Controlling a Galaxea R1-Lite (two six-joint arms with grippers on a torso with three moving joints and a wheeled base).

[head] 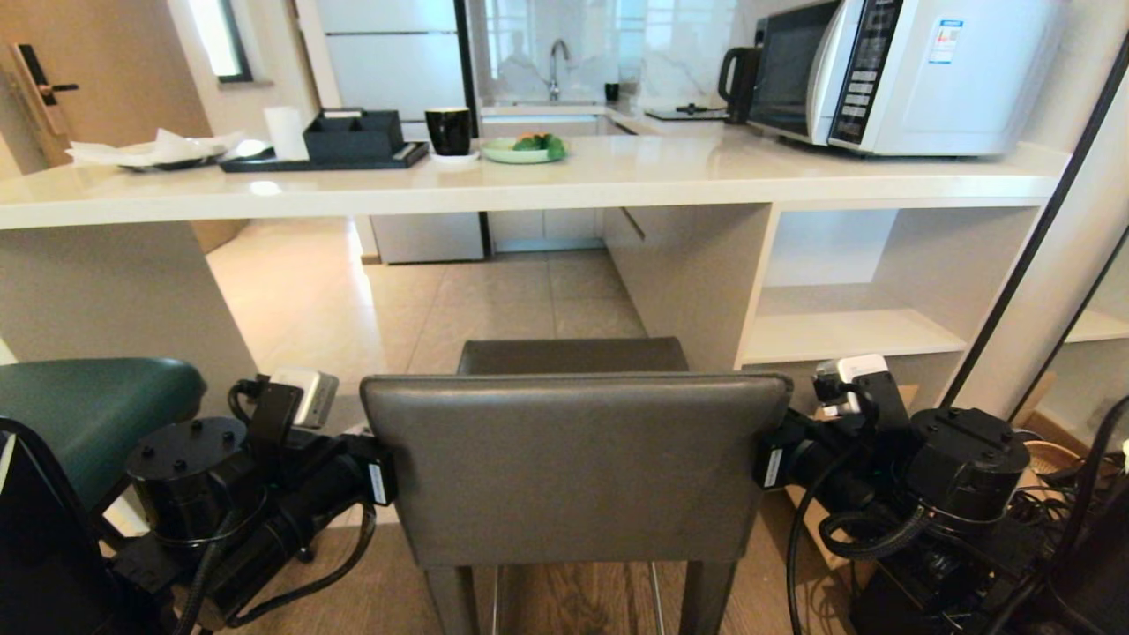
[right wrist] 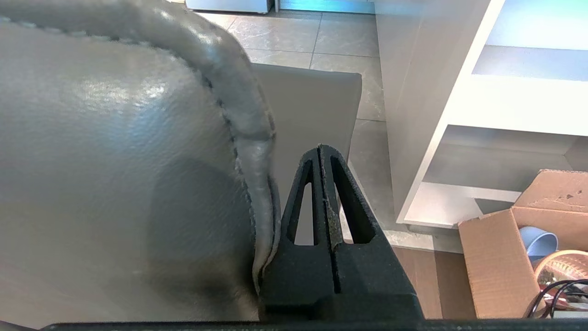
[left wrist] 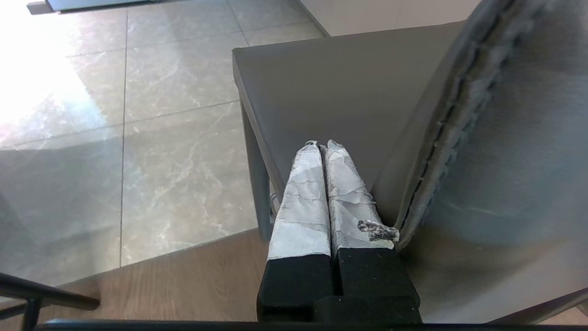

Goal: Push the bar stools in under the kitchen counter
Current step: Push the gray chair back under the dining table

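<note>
The dark grey square-backed bar stool [head: 573, 467] stands in front of me, its seat [head: 571, 354] pointing at the gap under the kitchen counter [head: 547, 181]. My left gripper [left wrist: 324, 145] is shut and empty, pressed against the left edge of the stool's backrest [left wrist: 496, 151]. My right gripper [right wrist: 320, 148] is also shut and empty, and it lies against the backrest's right edge [right wrist: 257, 151]. In the head view both grippers' fingertips are hidden behind the backrest. The teal bar stool [head: 88, 414] stands at the near left, outside the counter.
White open shelves [head: 882, 291] close the counter's right end. The counter's white side panel [head: 115, 300] stands left of the gap. A cardboard box [right wrist: 519, 248] sits on the floor to the right. On the counter are a microwave [head: 891, 70], a black tray [head: 326, 154], a mug [head: 448, 130] and a plate [head: 525, 150].
</note>
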